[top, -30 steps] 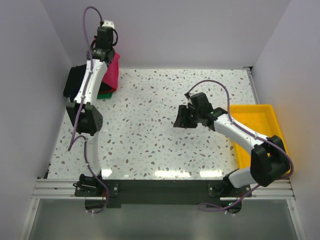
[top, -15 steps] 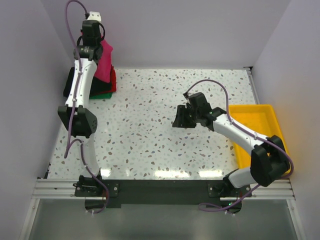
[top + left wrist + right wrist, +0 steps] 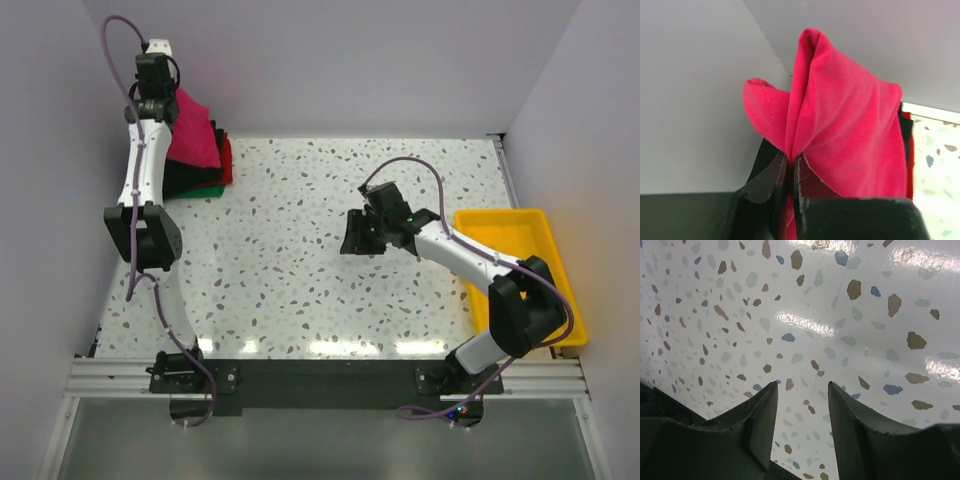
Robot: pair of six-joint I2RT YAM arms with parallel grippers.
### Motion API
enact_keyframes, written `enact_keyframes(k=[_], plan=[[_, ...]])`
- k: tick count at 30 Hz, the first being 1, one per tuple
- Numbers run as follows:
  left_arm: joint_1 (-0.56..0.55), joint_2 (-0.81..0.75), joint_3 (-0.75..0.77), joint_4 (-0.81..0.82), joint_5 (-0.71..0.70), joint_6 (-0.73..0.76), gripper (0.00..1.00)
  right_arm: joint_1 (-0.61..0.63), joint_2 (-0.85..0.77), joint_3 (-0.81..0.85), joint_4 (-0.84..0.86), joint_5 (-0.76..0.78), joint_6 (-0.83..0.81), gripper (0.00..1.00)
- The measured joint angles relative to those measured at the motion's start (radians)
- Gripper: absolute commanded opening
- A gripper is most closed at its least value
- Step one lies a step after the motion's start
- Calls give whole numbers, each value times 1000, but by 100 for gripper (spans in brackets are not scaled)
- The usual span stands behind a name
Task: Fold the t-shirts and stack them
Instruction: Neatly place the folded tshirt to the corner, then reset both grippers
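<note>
where the left gripper (image 3: 791, 160) pinches it, the pink t-shirt (image 3: 850, 130) bunches — just beyond

The pink shirt (image 3: 192, 135) is a plain, bright magenta with no print. Under it, the black shirt (image 3: 180, 178) is solid black, the red shirt (image 3: 227, 158) shows as a deep red edge, and the green shirt (image 3: 208, 191) as a thin strip of dark green. The table (image 3: 300, 260) is glossy white, speckled all over with small flecks of brown, grey-blue and pale green. The tray (image 3: 520, 235) is plain yellow. The arms (image 3: 138, 172) have white shells and black joints, and their cables (image 3: 405, 160) are dull purple. The left gripper (image 3: 791, 159) is black and the right gripper (image 3: 802, 402) a dark grey-black. The walls (image 3: 350, 60) are a pale lilac-grey.
</note>
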Motion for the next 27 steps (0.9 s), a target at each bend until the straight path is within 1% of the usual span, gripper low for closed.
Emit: enact_keyframes(k=[1, 2, 3, 4, 8, 10, 13, 16, 20, 25, 27], plan=[[13, 10, 0, 6, 7, -4, 16, 2, 7, 8, -3, 0, 0, 48], [31, 26, 0, 15, 15, -12, 38, 3, 15, 14, -4, 1, 0, 48], [50, 42, 0, 20, 24, -16, 48, 5, 21, 20, -5, 1, 0, 48], [67, 60, 0, 25, 32, -35, 60, 8, 27, 24, -8, 2, 0, 48], [133, 130, 6, 22, 89, -134, 66, 23, 35, 28, -15, 6, 0, 49], [155, 149, 6, 16, 111, -170, 68, 26, 35, 28, -17, 10, 0, 49], [173, 148, -8, 22, 148, -216, 70, 30, 35, 28, -18, 24, -1, 50], [170, 108, -66, 49, 191, -256, 70, 30, 35, 31, -18, 35, -3, 51], [158, 24, -184, 85, 254, -319, 71, 30, 29, 34, -18, 56, -5, 52], [137, -140, -429, 146, 332, -403, 72, 30, 1, 38, -18, 79, -8, 52], [112, -232, -551, 162, 349, -434, 72, 30, -18, 43, -19, 85, -8, 52]])
